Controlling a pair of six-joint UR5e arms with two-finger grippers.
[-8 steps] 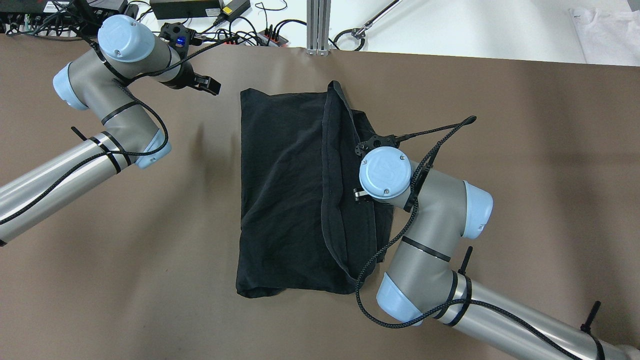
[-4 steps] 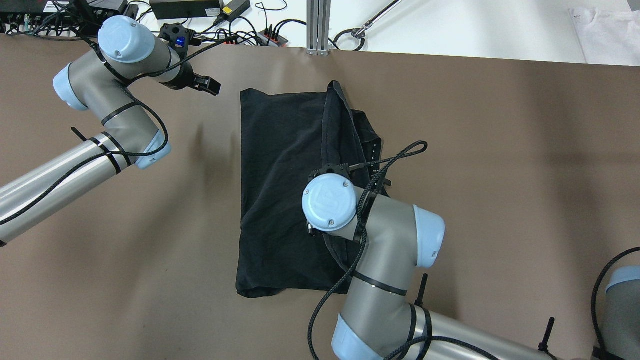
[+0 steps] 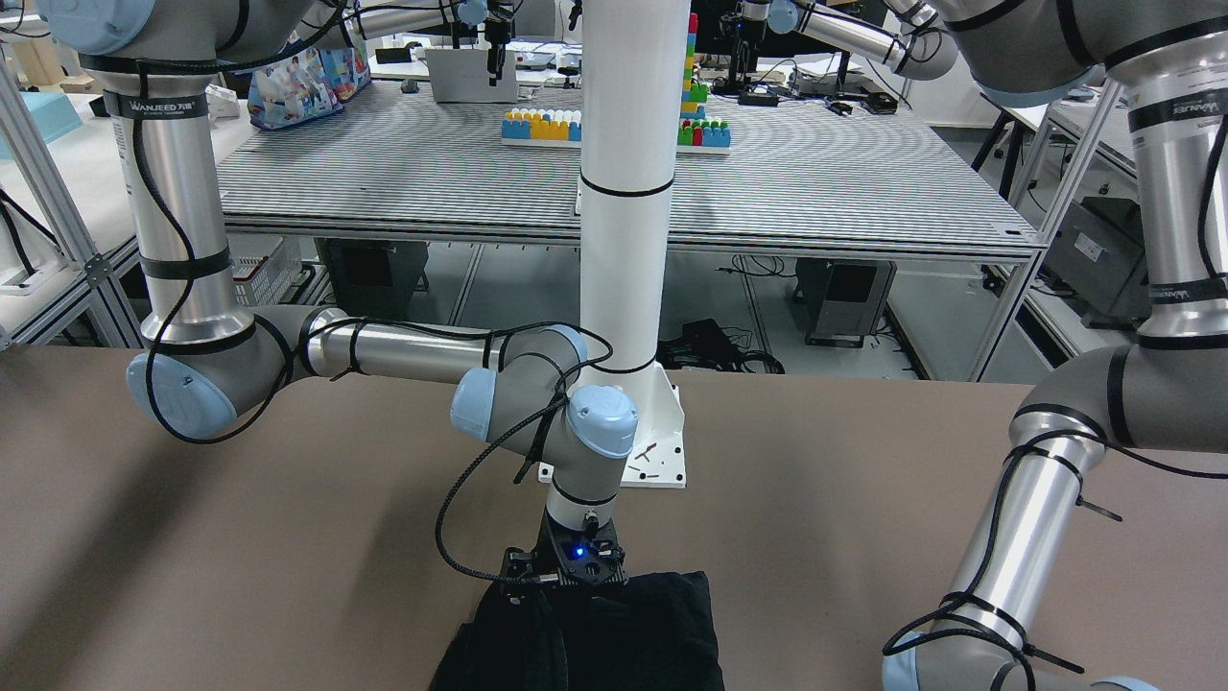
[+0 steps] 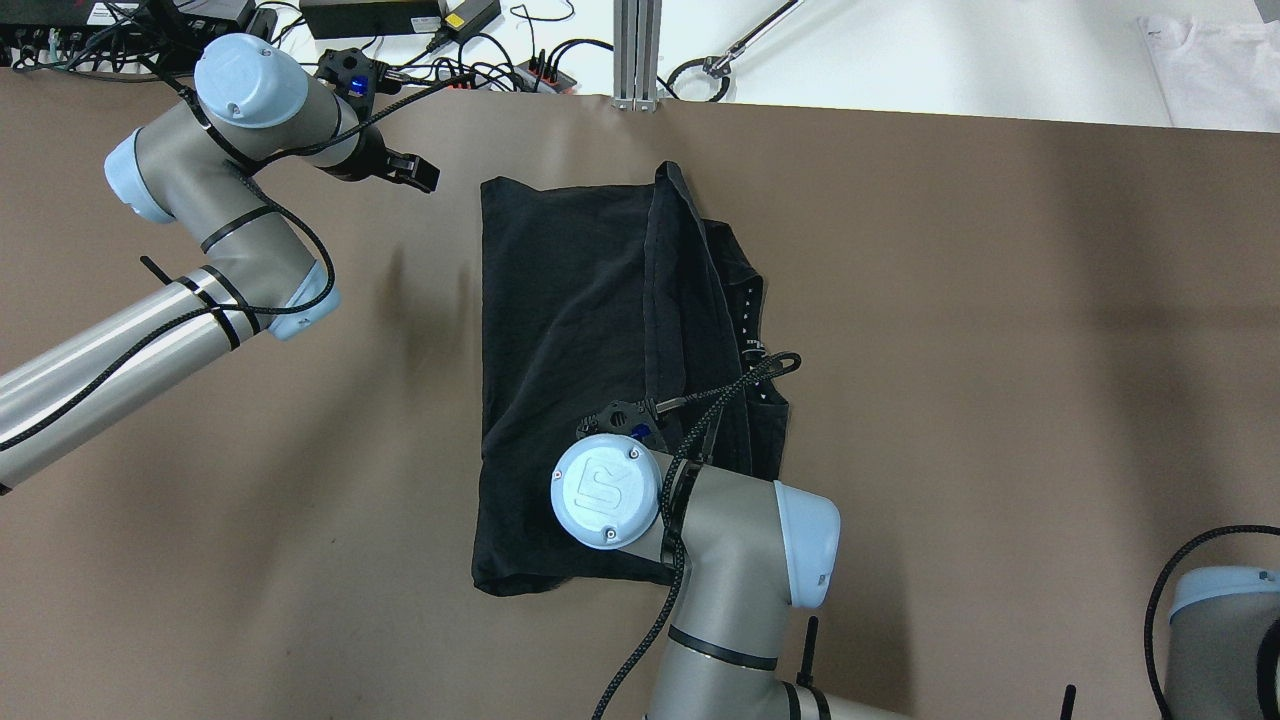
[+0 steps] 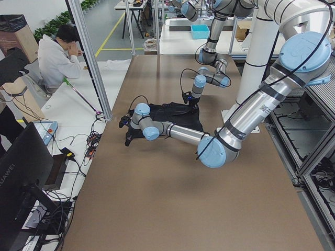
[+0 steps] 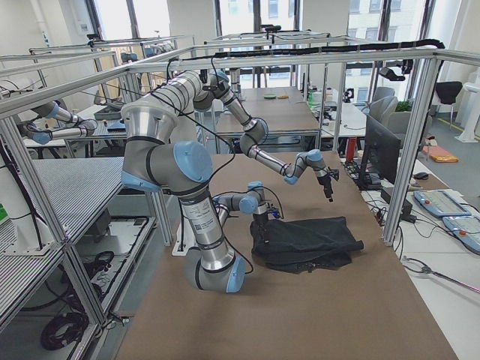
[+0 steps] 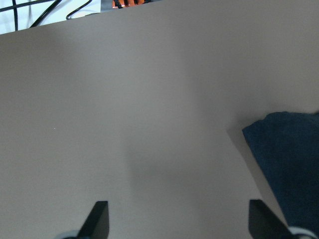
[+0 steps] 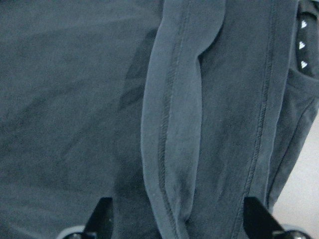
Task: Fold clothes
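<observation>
Reaching in from the bottom edge of the overhead view, the right arm (image 4: pixel 740 540) bends at its pale blue joints and sets its round wrist cap over the lower middle of the clothes (image 4: pixel 570 330), with the tool pointing straight down at the fabric. The right gripper (image 8: pixel 178 221) has its two fingers spread wide apart and grips nothing. In its wrist view, a raised hemmed fold of the black cloth runs from top to bottom between the fingers, and whether the tips touch the fabric cannot be told. The left arm (image 4: pixel 200 200) comes in from the left edge of the overhead view, doubles back at the elbow and holds its wrist in the upper left of the frame. The left gripper (image 7: pixel 179 219) is likewise spread and empty above the bare brown table (image 4: pixel 1000 350). It sits just beside the upper left corner of the cloth without touching it, and that corner shows at the right edge of its wrist view. The black piece lies in the middle of the table as an upright rectangle. A hemmed flap is turned over along its right-hand part, and a further layer with small white marks peeks out along its right edge.
</observation>
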